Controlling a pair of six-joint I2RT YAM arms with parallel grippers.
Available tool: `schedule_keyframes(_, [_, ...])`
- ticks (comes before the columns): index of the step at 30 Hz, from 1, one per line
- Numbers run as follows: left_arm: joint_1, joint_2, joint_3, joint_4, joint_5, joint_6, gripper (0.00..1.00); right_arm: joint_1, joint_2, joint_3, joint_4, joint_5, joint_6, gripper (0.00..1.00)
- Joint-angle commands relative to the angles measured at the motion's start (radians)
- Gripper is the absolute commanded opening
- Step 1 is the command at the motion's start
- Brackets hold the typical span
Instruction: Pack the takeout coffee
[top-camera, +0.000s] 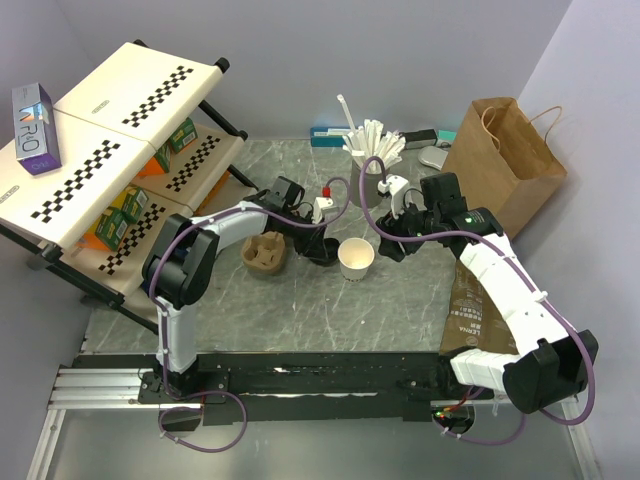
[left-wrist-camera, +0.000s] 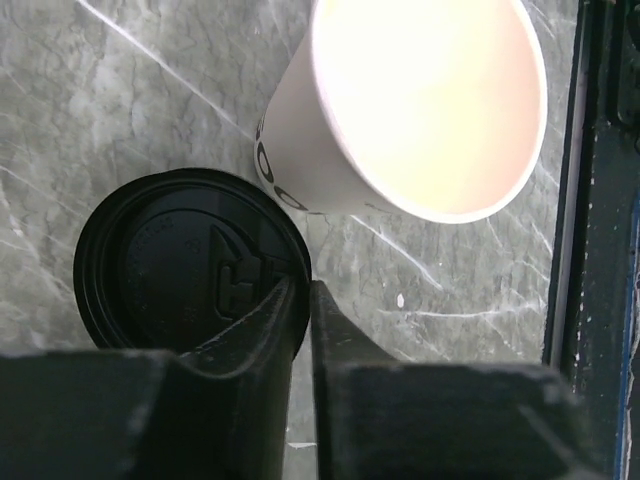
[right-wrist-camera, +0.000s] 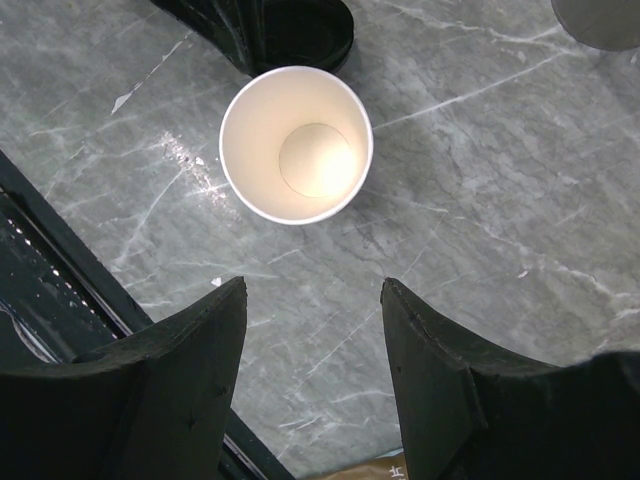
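The white paper cup (top-camera: 356, 258) stands upright and open on the marble table; it shows tan inside in the left wrist view (left-wrist-camera: 420, 100) and the right wrist view (right-wrist-camera: 296, 145). The black lid (top-camera: 326, 254) lies flat just left of the cup, touching or nearly touching it (left-wrist-camera: 170, 260). My left gripper (top-camera: 320, 243) is just starting to open above the lid's right rim (left-wrist-camera: 305, 292), one finger over the lid and one outside it. My right gripper (top-camera: 388, 243) is open and empty (right-wrist-camera: 312, 290), hovering just right of the cup. The lid's edge shows at the top of the right wrist view (right-wrist-camera: 305, 28).
A brown pulp cup carrier (top-camera: 265, 253) sits left of the lid. A dark grey cup of white sticks (top-camera: 372, 158) stands behind. An upright brown paper bag (top-camera: 505, 165) is at the back right, a flat brown bag (top-camera: 478, 312) under the right arm. A shelf rack (top-camera: 110, 150) stands left.
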Motion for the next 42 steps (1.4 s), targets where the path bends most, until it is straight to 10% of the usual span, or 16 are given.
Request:
schedule_keyframes(1, [-0.003, 0.015, -0.007, 0.070, 0.062, -0.071, 0.22, -0.006, -0.003, 0.047, 0.007, -0.014, 0.011, 0.63])
schedule_keyframes(9, [-0.003, 0.010, -0.047, 0.110, 0.064, -0.102, 0.06, -0.006, -0.010, 0.038, 0.009, -0.009, 0.013, 0.63])
schedule_keyframes(15, [-0.036, -0.065, -0.102, 0.095, -0.024, 0.092, 0.40, -0.005, -0.016, 0.034, 0.009, -0.006, 0.011, 0.64])
schedule_keyframes(21, [-0.045, -0.041, -0.048, -0.044, -0.047, 0.242, 0.42, -0.006, -0.021, 0.023, 0.010, -0.007, 0.014, 0.64])
schedule_keyframes(42, [-0.063, -0.019, -0.040, 0.002, -0.059, 0.197, 0.03, -0.006, -0.009, 0.041, 0.003, -0.003, 0.016, 0.64])
